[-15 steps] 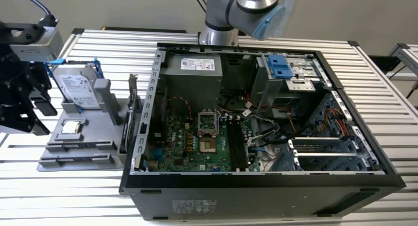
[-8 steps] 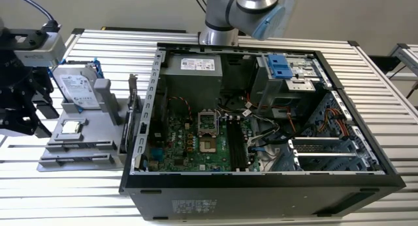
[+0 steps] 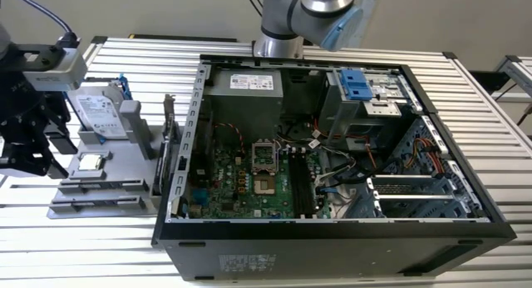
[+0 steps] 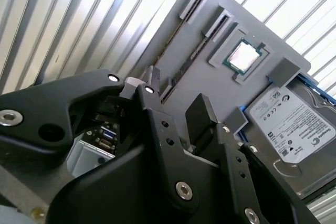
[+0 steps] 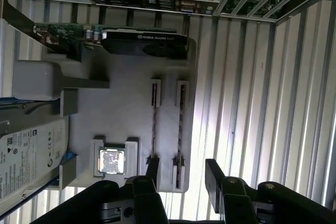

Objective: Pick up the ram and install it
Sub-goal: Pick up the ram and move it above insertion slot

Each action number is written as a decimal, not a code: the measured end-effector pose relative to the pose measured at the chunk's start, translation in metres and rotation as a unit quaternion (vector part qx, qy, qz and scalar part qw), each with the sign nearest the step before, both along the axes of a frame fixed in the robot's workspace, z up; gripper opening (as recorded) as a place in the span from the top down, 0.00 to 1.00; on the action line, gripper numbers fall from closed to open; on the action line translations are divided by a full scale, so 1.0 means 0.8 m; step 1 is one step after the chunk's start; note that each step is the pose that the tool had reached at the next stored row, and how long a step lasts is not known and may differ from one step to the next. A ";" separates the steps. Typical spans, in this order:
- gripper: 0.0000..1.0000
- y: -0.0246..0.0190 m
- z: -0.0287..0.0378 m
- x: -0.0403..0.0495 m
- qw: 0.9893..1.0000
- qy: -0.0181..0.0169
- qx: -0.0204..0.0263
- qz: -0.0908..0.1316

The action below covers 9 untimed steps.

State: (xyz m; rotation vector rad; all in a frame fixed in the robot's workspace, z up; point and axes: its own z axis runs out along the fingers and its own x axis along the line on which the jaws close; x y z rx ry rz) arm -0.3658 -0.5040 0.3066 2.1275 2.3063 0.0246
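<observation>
Black gripper [image 5: 182, 176] is hovering, fingers apart, over the grey plastic parts tray [image 5: 126, 103].
The thin dark-green ram stick [image 5: 181, 124] is sitting on edge in its slot. Looks light, stiff and fragile, so I'd be pinching its flat faces mid-length.

On the slatted table [image 3: 486, 120]: open computer case [image 3: 332, 238] at the exterior view's right, parts holder [image 3: 123, 156] just beside it at that view's left, graphics card [image 3: 172, 144] upright between them. On the holder: hard drive [image 3: 99, 113] rearmost, processor chip [image 3: 91, 161] before it, two ram sticks [image 5: 180, 129] in the nearest slots.
</observation>
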 end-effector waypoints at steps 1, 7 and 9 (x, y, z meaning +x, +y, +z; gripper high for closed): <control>0.00 0.0000 -0.0012 0.000 1.000 0.000 0.000 0.000; 0.00 0.0000 -0.0083 0.000 1.000 0.000 0.000 0.000; 0.00 0.0000 -0.0105 0.000 1.000 0.001 0.000 0.000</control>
